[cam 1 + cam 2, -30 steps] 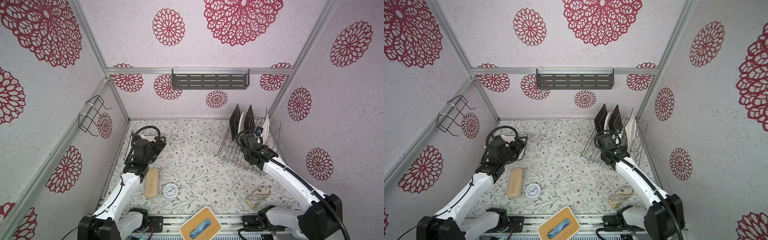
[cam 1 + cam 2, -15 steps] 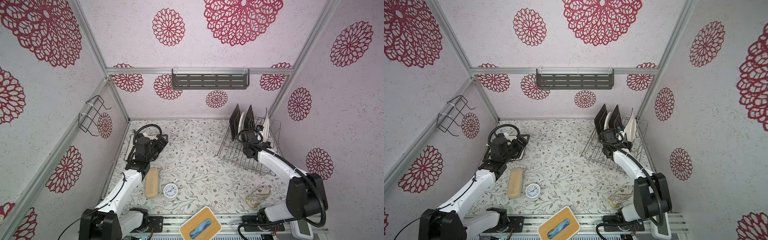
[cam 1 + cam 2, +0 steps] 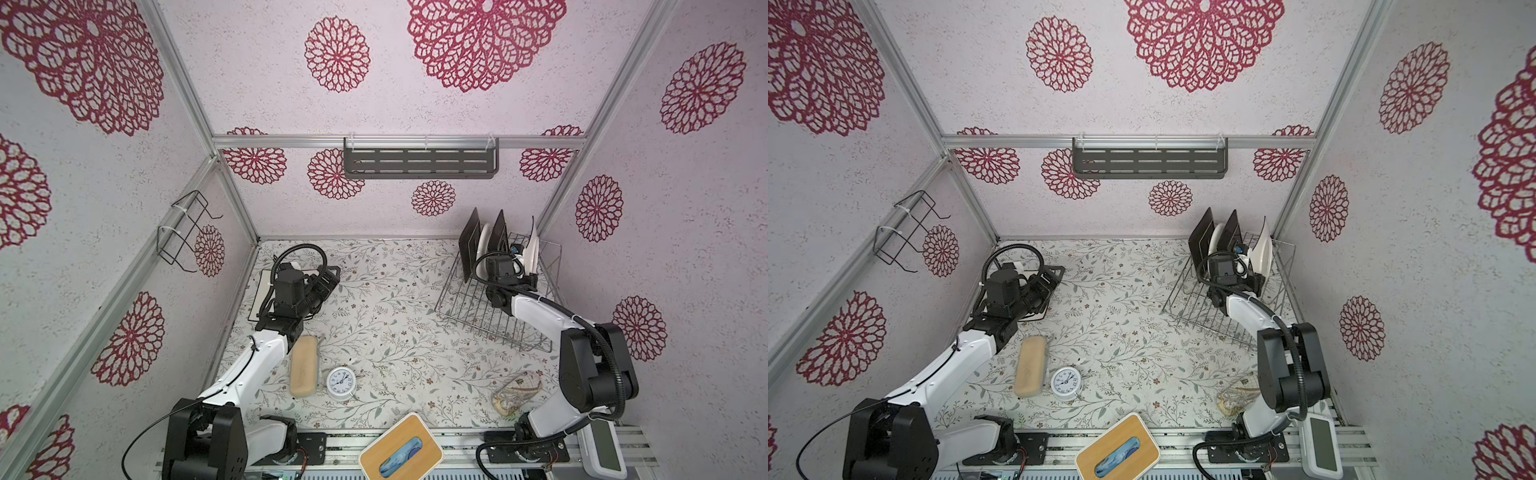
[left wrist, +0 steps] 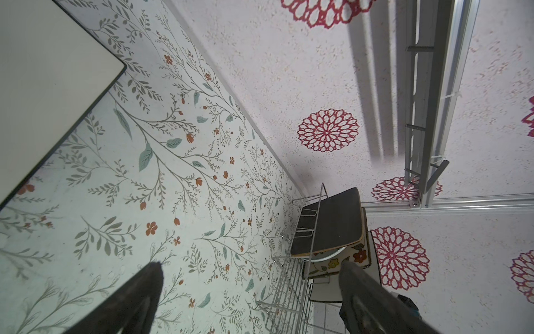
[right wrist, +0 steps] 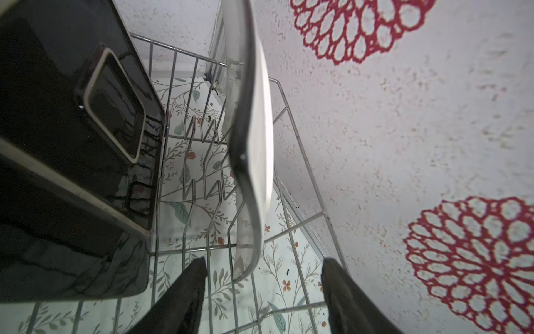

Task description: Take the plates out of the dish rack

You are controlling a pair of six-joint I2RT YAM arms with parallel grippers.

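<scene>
The right gripper (image 5: 263, 263) has gone deeper into the dish rack (image 3: 469, 309), far right on the worktop (image 3: 395, 332). Its jaws are coming together, one each side of the white plate (image 5: 260, 130), not pinching yet. That plate should come out next. The left gripper (image 4: 248, 266) waits, jaws wide.

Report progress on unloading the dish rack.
Done: one square white plate lies flat on the table by the left gripper, whose jaws are open and empty. In hand: the right gripper straddles the rightmost white plate with jaws apart, not gripping. Left: four plates stand in the dish rack, that one included.
</scene>
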